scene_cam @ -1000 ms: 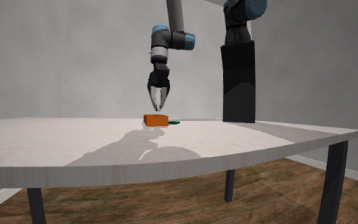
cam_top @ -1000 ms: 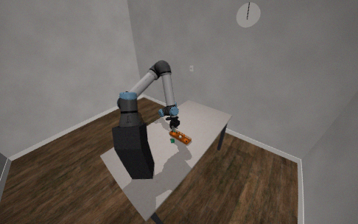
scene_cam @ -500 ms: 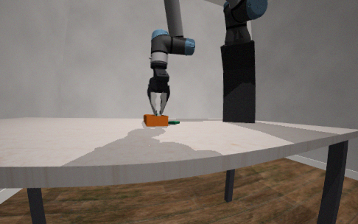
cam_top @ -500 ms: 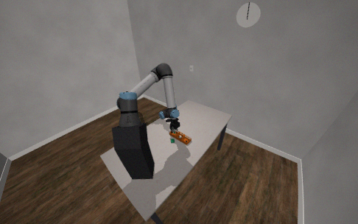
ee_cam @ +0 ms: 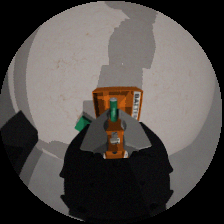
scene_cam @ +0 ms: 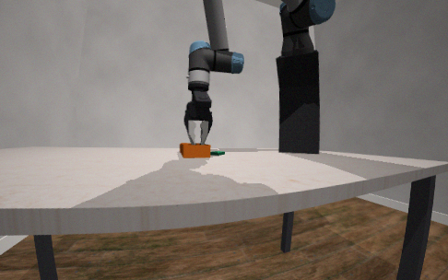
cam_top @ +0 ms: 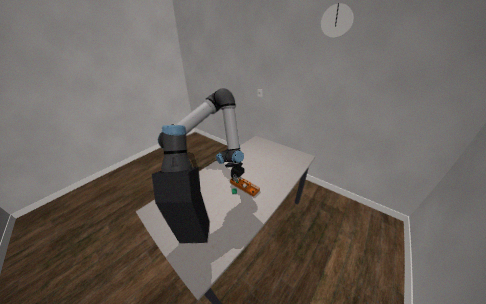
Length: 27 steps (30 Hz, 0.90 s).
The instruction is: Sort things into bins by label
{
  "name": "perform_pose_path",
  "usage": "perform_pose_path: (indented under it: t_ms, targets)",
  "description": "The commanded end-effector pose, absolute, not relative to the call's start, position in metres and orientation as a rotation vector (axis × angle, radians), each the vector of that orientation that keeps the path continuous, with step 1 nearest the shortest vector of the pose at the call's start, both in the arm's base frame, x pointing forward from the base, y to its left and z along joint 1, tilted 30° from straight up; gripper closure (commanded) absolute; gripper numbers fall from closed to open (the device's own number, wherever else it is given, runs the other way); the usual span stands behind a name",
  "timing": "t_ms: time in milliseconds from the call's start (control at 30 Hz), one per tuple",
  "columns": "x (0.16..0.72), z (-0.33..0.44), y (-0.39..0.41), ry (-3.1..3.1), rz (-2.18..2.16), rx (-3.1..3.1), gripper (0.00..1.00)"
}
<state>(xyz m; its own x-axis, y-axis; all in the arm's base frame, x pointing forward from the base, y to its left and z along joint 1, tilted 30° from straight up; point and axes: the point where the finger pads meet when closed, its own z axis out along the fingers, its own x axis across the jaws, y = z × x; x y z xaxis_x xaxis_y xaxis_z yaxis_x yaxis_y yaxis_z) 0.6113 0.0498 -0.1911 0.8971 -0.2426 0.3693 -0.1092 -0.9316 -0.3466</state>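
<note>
A low orange bin (cam_top: 247,188) lies on the table; its label starts with "BATT" in the wrist view (ee_cam: 137,102). My gripper (scene_cam: 198,139) (ee_cam: 113,109) hangs straight down just above the bin (scene_cam: 194,150), its fingertips near the rim. It is shut on a small green cylinder (ee_cam: 113,107), which stands over the bin's opening in the wrist view. A second small green object (cam_top: 233,190) lies on the table beside the bin, also seen in the wrist view (ee_cam: 81,123) and the exterior view (scene_cam: 220,151). I see no other bins.
The arm's dark pedestal (cam_top: 180,202) stands on the table behind the bin. The table edge (scene_cam: 221,209) curves along the near side in the exterior view.
</note>
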Motion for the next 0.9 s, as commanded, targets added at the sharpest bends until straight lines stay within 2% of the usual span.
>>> perform_pose_path:
  t_ms: [0, 233, 267, 867]
  targets:
    - [0.612, -0.1911, 0.0497, 0.262, -0.594, -2.743, 1.0]
    - [0.612, -0.191, 0.0497, 0.262, -0.594, -2.743, 1.0]
    - [0.612, -0.191, 0.0497, 0.262, -0.594, -2.743, 0.83]
    - [0.6114, -0.19, 0.0494, 0.262, -0.594, -2.743, 0.83]
